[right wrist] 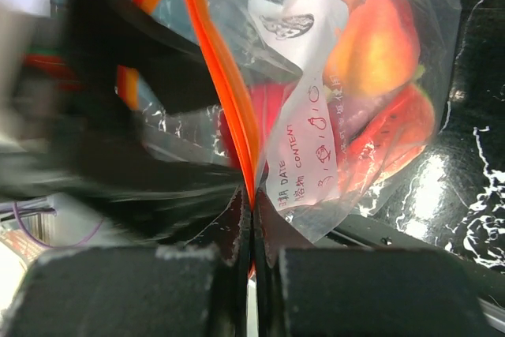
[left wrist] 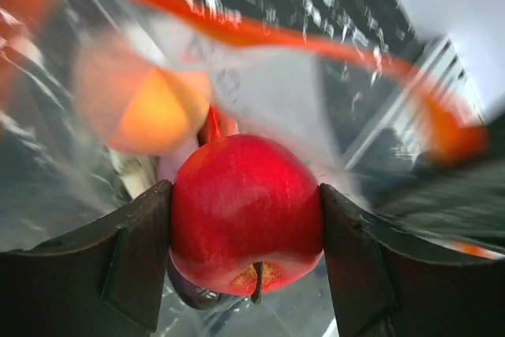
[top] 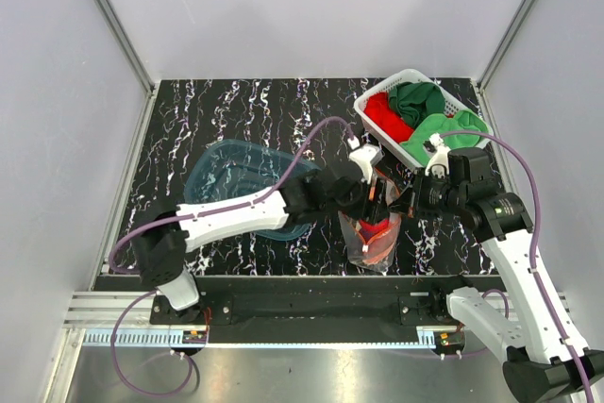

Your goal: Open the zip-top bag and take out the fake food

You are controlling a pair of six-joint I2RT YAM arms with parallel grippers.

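The bag [top: 370,243] lies on the black marbled table [top: 236,110], right of centre and close to the near edge, between the two arms. It is clear, crinkly plastic with an orange-red zip strip [right wrist: 207,61] along its mouth and a white label [right wrist: 304,155] printed in red on one face. The grippers meet at its far end, and the strip's two halves stand apart there, so the mouth gapes.

The right gripper [right wrist: 251,212] is pinched tight on the zip strip, with only the strip and film between its closed fingers. The left gripper [left wrist: 245,193] reaches into the mouth from the left. Its two dark fingers [left wrist: 126,262] press flush against opposite sides of the apple [left wrist: 246,219], gripping it inside the bag.

The apple is glossy red, and its stem end faces the left wrist camera, showing a yellowish patch round a short brown stem. Just behind it, up and to the left in that view, sits the peach [left wrist: 158,112], orange-yellow and duller, blurred by the film. From the right wrist, the peach shows near the closed end of the bag. Below it is a red-orange shape too crumpled over by plastic to name.

A translucent blue tub [top: 236,181] lies left of the bag, partly under the left arm. A white basket [top: 377,92] holding red and green cloths stands at the far right.
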